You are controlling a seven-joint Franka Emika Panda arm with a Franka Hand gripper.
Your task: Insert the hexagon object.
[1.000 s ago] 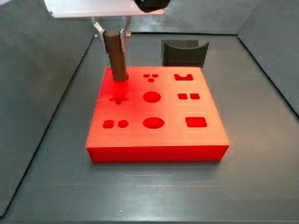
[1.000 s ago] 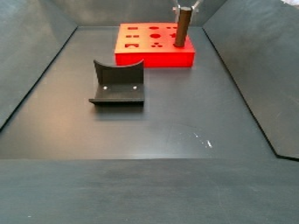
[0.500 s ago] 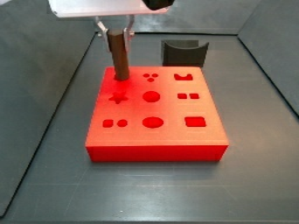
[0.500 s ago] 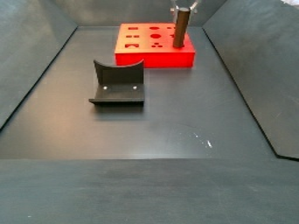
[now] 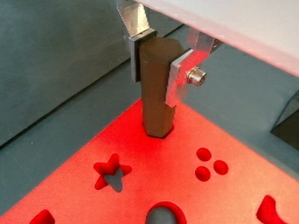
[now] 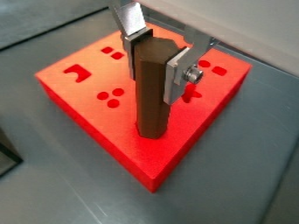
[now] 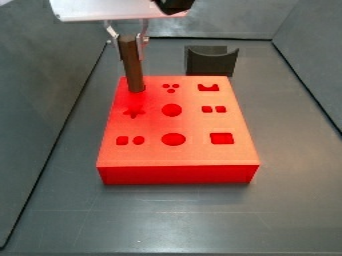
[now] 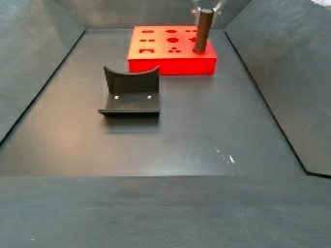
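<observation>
The hexagon object (image 5: 156,87) is a slim brown six-sided peg. It stands upright with its lower end on the red block (image 7: 179,150), at a hole near the block's corner; it also shows in both side views (image 7: 132,68) (image 8: 202,29) and in a wrist view (image 6: 149,87). My gripper (image 5: 160,63) is shut on the peg's upper part, one silver finger (image 6: 176,73) on each side. It hangs over the block's far left corner in a side view (image 7: 131,38). The block's top has several cut-out holes.
The dark grey curved holder (image 8: 131,93) stands on the dark floor away from the block, also shown in a side view (image 7: 210,58). Sloped grey walls (image 8: 278,107) ring the floor.
</observation>
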